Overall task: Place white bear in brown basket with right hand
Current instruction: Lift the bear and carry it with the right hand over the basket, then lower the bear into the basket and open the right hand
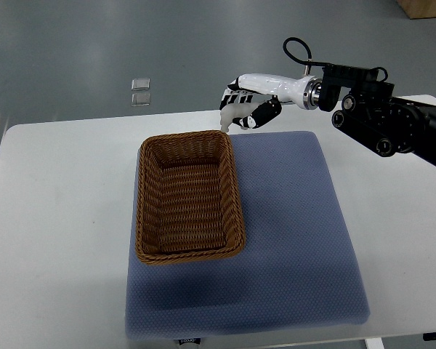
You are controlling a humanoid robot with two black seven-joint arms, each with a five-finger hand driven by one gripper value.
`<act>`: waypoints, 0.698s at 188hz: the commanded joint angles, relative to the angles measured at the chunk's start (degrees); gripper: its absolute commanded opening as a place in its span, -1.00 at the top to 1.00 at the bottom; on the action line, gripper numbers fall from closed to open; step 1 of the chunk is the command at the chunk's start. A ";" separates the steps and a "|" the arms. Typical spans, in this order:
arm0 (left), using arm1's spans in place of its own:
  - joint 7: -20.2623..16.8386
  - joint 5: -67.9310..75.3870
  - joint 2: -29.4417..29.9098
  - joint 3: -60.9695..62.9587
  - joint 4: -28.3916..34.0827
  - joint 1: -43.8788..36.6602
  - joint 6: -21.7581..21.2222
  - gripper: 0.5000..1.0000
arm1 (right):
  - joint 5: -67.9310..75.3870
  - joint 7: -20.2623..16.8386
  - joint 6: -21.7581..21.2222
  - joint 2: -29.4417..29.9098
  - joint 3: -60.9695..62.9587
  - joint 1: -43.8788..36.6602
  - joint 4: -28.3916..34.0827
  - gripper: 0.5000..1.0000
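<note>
I'm seeing the right hand [248, 102] coming in from the right edge on a black arm [381, 116], white palm shell with dark finger segments. The fingers [265, 113] are curling around the white bear [235, 114], so the bear is sitting in the grasp, a pale lump poking out on the hand's left and lower side. I'm not making out much of the bear's shape, it's small and partly covered by the hand.

Hand and bear are hanging over the far edge of the desk [58, 218], just beyond the far right corner of the brown basket [189, 196]. The bear's lowest bit is looking close to the basket rim at that corner, but I can't tell if it's touching.

The basket is a woven wicker rectangle, sitting upright, long side running near to far, nothing showing inside it. It's resting on the left part of a blue-grey mat [291, 240], which is lying on the white desk. Beyond the desk, two small pale square items [140, 91] are lying on the grey floor [94, 51].
</note>
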State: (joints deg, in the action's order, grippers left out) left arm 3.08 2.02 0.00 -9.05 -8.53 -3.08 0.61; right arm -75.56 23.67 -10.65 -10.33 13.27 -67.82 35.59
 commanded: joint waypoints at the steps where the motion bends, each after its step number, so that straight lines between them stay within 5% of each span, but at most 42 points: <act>1: 0.00 0.00 0.00 0.00 0.00 0.00 0.00 -1.00 | -0.47 0.06 0.10 2.16 -0.09 -0.38 0.98 1.00; 131: 0.00 0.00 0.00 0.00 0.00 0.00 0.00 -1.00 | -3.54 -0.29 2.13 10.16 -6.59 0.32 1.15 1.00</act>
State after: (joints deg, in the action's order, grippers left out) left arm 3.07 2.02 0.00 -9.05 -8.53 -3.07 0.62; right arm -79.19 23.38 -8.52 -0.21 6.98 -68.01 36.73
